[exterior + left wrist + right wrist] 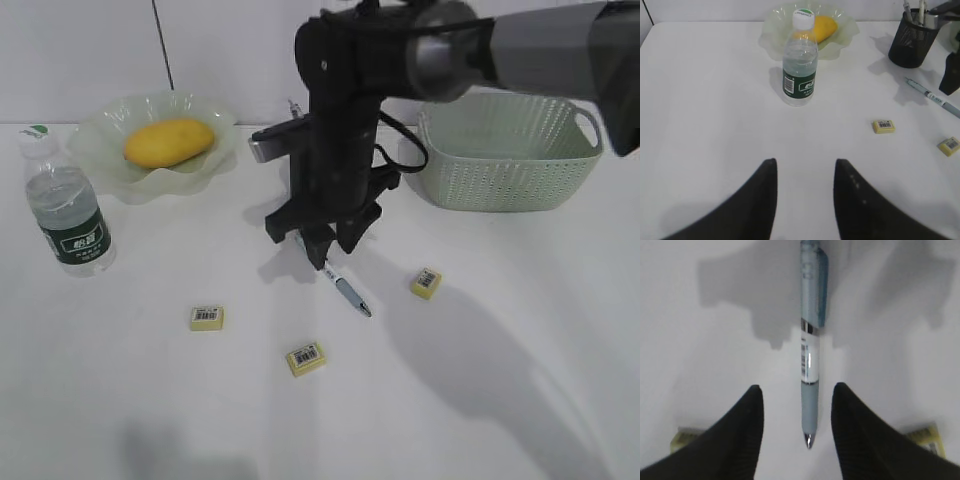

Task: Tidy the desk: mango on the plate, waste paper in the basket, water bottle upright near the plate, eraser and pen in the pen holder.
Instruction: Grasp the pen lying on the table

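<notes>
Right claw (796, 415) hangs open astride the pen (810, 360), fingers not touching it; left claw (802, 197) open, empty, near edge. Judgement: close square on the barrel, lift level. Plain white table (500, 400), erasers (207, 318) scattered near; pen holder (912, 42) far, white wall behind.

Bench (520, 330): plain white, smooth, matt. Plate (100, 140): translucent pale-green glass, glossy, wavy rim. Mango (168, 142): smooth yellow-orange skin, soft sheen. Water bottle (799, 70): clear glossy plastic, dark green printed label, white cap. Basket (510, 150): sage-green plastic, woven-pattern perforated sides, matt. Pen holder (912, 42): black metal mesh. Pen (810, 360): pale blue-grey plastic barrel, shiny metal tip. Erasers (306, 358): yellow blocks with paper barcode labels. My right tool (797, 425): black fingers (740, 435), finely ribbed, matt.
</notes>
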You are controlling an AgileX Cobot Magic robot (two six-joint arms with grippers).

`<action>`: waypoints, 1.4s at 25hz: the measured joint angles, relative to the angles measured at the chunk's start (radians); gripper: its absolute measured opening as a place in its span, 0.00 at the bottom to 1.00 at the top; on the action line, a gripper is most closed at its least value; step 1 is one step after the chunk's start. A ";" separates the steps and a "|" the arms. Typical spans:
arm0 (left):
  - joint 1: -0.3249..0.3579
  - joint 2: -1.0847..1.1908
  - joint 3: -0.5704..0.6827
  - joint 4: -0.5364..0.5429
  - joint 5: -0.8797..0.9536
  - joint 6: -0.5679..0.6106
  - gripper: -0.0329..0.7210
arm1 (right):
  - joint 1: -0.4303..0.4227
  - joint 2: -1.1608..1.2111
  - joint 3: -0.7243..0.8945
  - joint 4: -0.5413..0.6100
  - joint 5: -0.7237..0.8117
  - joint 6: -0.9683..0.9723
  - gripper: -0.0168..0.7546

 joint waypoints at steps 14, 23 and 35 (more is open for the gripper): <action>0.000 0.000 0.000 0.000 0.000 0.000 0.44 | 0.000 0.087 -0.005 -0.012 -0.068 0.013 0.39; 0.000 0.000 0.000 0.000 0.000 0.000 0.44 | -0.010 0.109 -0.021 -0.012 -0.058 0.013 0.28; 0.000 0.000 0.000 0.000 0.000 0.000 0.44 | -0.017 0.115 -0.047 -0.012 0.010 -0.015 0.18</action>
